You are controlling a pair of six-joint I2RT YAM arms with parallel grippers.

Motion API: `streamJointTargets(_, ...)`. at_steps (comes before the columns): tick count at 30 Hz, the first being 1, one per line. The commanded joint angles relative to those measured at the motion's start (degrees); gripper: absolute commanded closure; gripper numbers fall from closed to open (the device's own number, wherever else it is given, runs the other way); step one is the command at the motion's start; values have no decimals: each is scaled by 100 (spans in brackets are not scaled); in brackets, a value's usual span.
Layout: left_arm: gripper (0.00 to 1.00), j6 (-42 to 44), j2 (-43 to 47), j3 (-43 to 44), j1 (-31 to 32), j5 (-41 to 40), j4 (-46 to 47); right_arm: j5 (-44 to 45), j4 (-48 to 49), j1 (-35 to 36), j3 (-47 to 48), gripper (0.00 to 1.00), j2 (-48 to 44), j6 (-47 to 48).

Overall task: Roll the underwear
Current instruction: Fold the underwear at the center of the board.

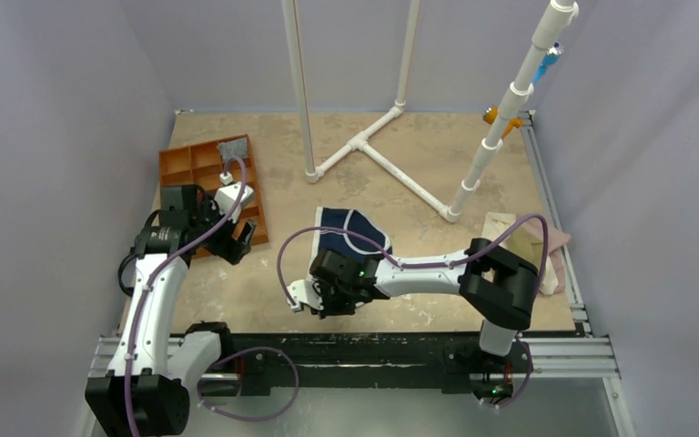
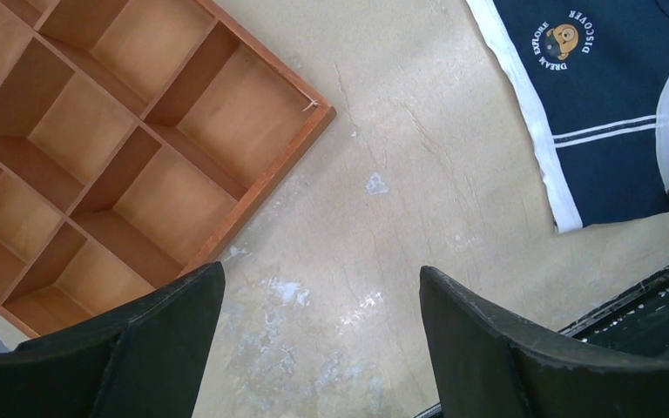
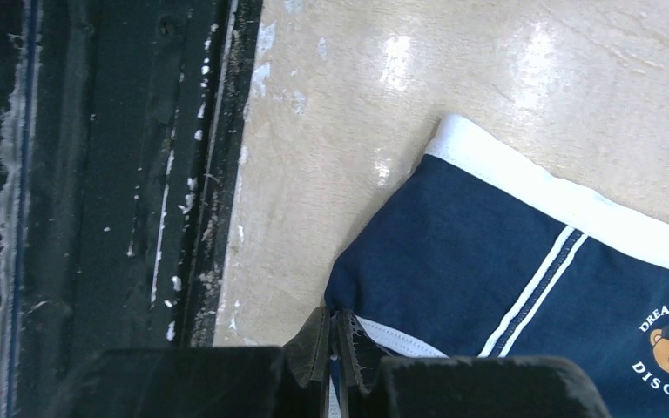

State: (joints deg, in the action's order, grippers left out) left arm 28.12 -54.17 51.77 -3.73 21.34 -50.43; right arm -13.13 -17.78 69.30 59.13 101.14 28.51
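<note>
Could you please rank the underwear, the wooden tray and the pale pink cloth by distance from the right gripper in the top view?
From the right gripper:
1. The underwear, pinched in its jaws, mid-table.
2. The wooden tray, on the left.
3. The pale pink cloth, at the right edge.

Left gripper (image 2: 320,292) wide open, right gripper (image 3: 331,338) apparently pinched shut

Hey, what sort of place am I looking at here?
Probably a robotics lab test cell: two robot arms bolted to a metal rail at the table edge, blank grey walls around it, and a white PVC pipe frame behind the underwear.
</note>
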Motion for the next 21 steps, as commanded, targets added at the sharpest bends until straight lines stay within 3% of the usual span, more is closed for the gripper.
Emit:
streamJointTargets(1, 19, 42, 168, -192, -43, 263, 277, -631, -376, -229, 354, 100, -223, -156)
streamJointTargets(6, 19, -5, 358, -534, -63, 903, 447, -1678, -816, -1050, 704, 100, -415, -151)
streamJointTargets(11, 20, 282, 745, -1108, -50, 2250, 644, -2475, -1213, -1731, 1058, 100, -343, -18)
streamJointTargets(15, 21, 610, 1052, -1484, 52, 2887, 849, -2902, -1394, -2090, 1180, 100, -161, 58)
streamJointTargets(21, 23, 629, 869, -1612, 1274, 2382, 1440, -3235, -1689, -2374, 1410, 100, 160, 204)
